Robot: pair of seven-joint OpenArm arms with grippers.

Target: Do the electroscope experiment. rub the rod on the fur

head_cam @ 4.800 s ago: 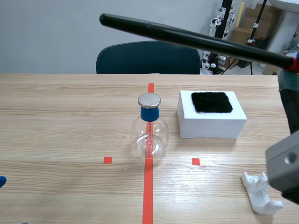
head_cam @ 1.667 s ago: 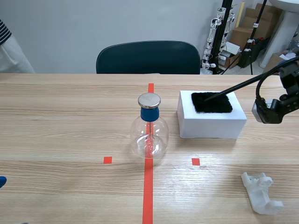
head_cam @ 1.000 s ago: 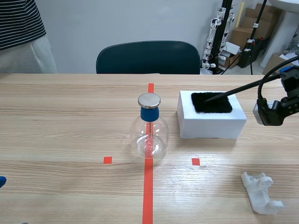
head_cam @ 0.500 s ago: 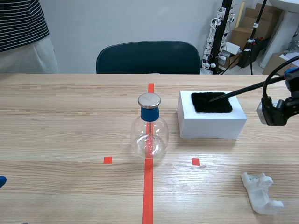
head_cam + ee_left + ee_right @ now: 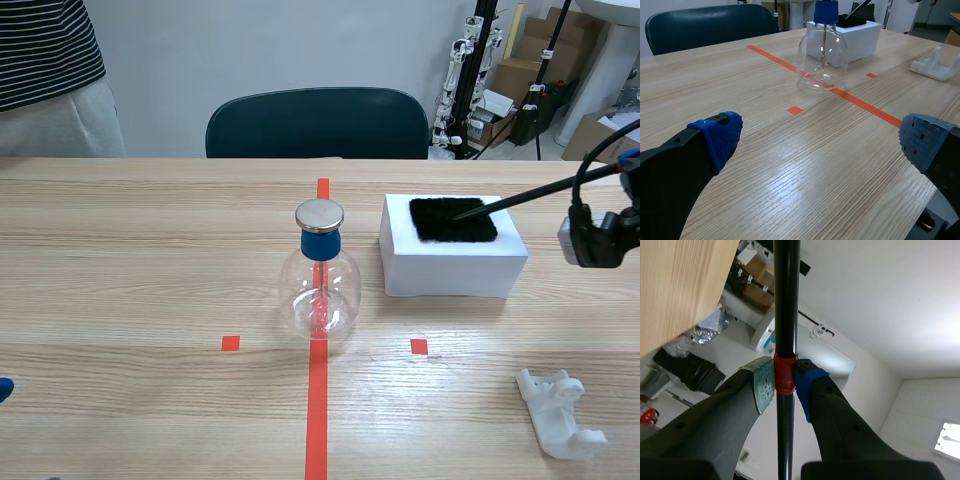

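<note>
A thin black rod point(image 5: 530, 194) slants from the right edge down onto the black fur patch point(image 5: 452, 219), its tip resting on the fur. The fur lies on top of a white box point(image 5: 452, 262). My right gripper point(image 5: 785, 381) is shut on the rod point(image 5: 786, 300) at its red band. The electroscope point(image 5: 319, 274), a clear flask with a blue neck and a metal cap, stands on the red tape line left of the box. My left gripper point(image 5: 820, 145) hangs open low over the table's near left, well short of the flask point(image 5: 822, 50).
A white plastic stand point(image 5: 560, 413) lies at the near right. A dark chair point(image 5: 317, 124) stands behind the table. A person in a striped top point(image 5: 50, 80) stands at the far left. Shelving and cardboard boxes fill the back right.
The rod came down from high across the table onto the fur. Over the last second its tip has slid right along the fur as the right arm drew back. A person stepped in at far left.
</note>
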